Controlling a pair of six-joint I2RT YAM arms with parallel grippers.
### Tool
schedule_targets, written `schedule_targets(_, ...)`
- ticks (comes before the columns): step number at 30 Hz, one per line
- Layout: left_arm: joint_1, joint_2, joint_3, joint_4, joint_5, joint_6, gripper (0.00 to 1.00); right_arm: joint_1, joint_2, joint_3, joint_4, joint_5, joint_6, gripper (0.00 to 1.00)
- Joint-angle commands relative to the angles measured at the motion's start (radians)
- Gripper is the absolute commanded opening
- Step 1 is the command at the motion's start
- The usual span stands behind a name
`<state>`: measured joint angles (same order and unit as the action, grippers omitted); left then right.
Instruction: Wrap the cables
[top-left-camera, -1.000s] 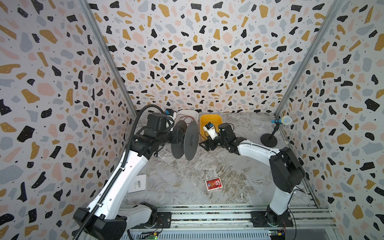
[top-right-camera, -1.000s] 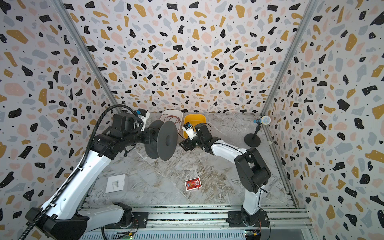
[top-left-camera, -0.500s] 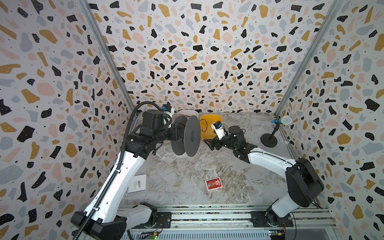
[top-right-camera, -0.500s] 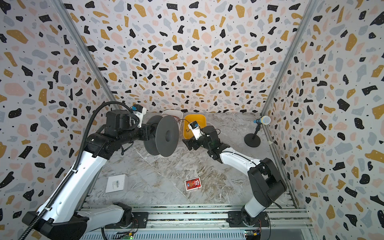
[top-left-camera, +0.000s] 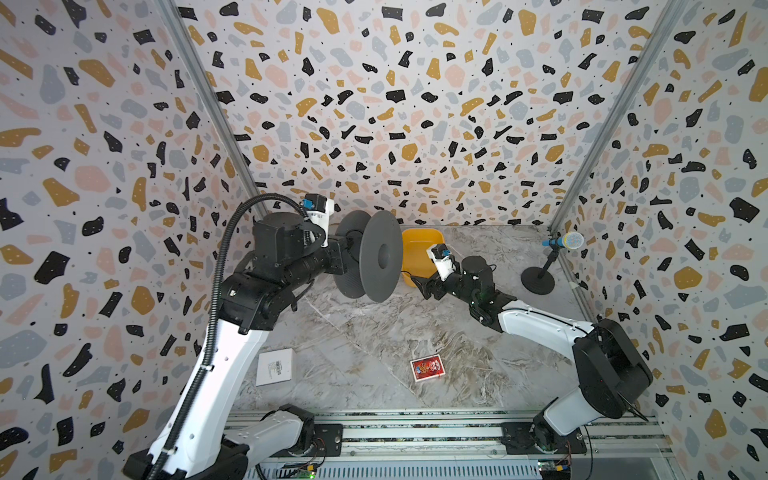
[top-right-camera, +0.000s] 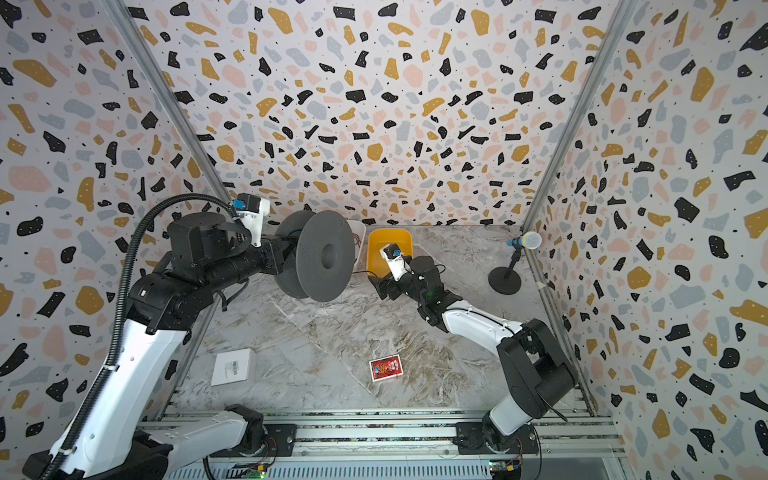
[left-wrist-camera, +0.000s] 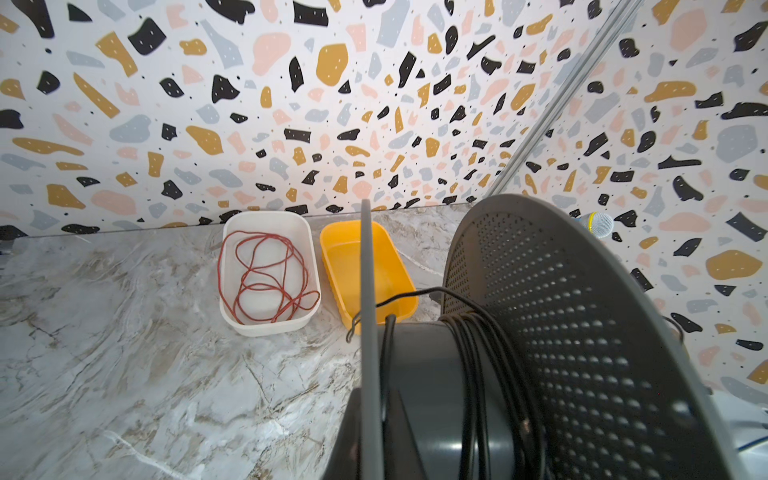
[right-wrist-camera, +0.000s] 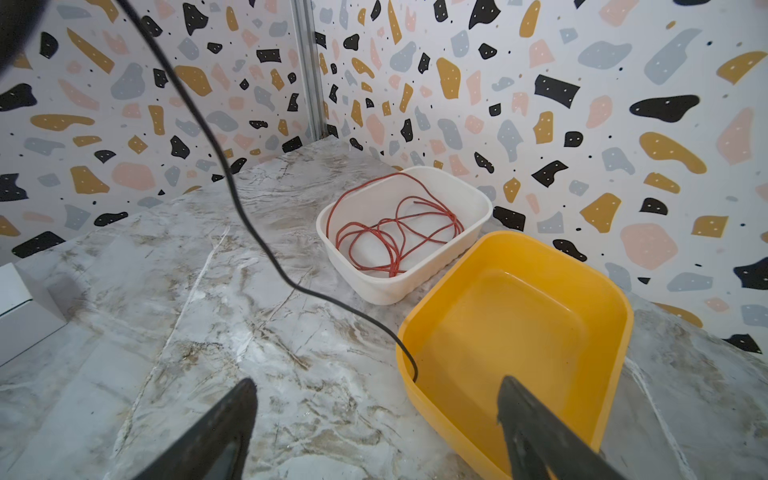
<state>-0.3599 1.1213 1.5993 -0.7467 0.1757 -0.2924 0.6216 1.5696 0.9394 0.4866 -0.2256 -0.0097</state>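
Note:
My left gripper (top-left-camera: 349, 255) is shut on the rear flange of a grey spool (top-left-camera: 380, 255), held off the table with its axis level. In the left wrist view the jaws pinch the flange edge at the left gripper (left-wrist-camera: 368, 403). The cables (left-wrist-camera: 473, 374), a thin black cord, lie in several turns round the spool hub (left-wrist-camera: 424, 374). The cord's free length (right-wrist-camera: 249, 224) hangs down in the air, and its end is loose above the rim of the yellow tub (right-wrist-camera: 519, 241). My right gripper (right-wrist-camera: 376, 386) is open and empty at the tub's near corner, right of the spool in both top views (top-left-camera: 419, 286).
A white tub (right-wrist-camera: 395, 291) with a loose reddish wire (right-wrist-camera: 390, 232) stands beside the yellow tub (top-left-camera: 422, 239) at the back wall. A toy microphone on a stand (top-left-camera: 561, 240) is at the back right. A red packet (top-left-camera: 427, 369) and a white box (top-left-camera: 274, 366) lie nearer the front.
The left arm has lifted the spool almost straight up. The right arm has risen a little, its wrist shifting slightly right; its jaws stay open.

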Motion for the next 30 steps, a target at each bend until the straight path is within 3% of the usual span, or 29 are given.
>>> schedule_targets(1,0.006,-0.045,0.059,0.119,0.017,-0.014,0.00,0.000,0.010,0.038,0.041,-0.094,-0.010,0.90)
schedule_targets(3,0.005,-0.049,0.079,0.114,0.017,-0.015,0.00,0.010,0.001,0.012,0.083,-0.155,-0.010,0.90)
schedule_targets(6,0.006,-0.052,0.106,0.100,0.020,-0.008,0.00,0.043,-0.027,-0.046,0.147,-0.158,-0.031,0.89)
schedule_targets(15,0.006,-0.067,0.167,0.066,-0.011,0.006,0.00,0.193,-0.051,-0.115,0.217,0.089,-0.188,0.86)
schedule_targets(20,0.005,-0.081,0.145,0.061,-0.007,-0.006,0.00,0.217,-0.018,-0.080,0.226,0.095,-0.241,0.84)
schedule_targets(30,0.006,-0.082,0.130,0.046,-0.014,-0.004,0.00,0.219,0.134,0.058,0.207,-0.027,-0.263,0.57)
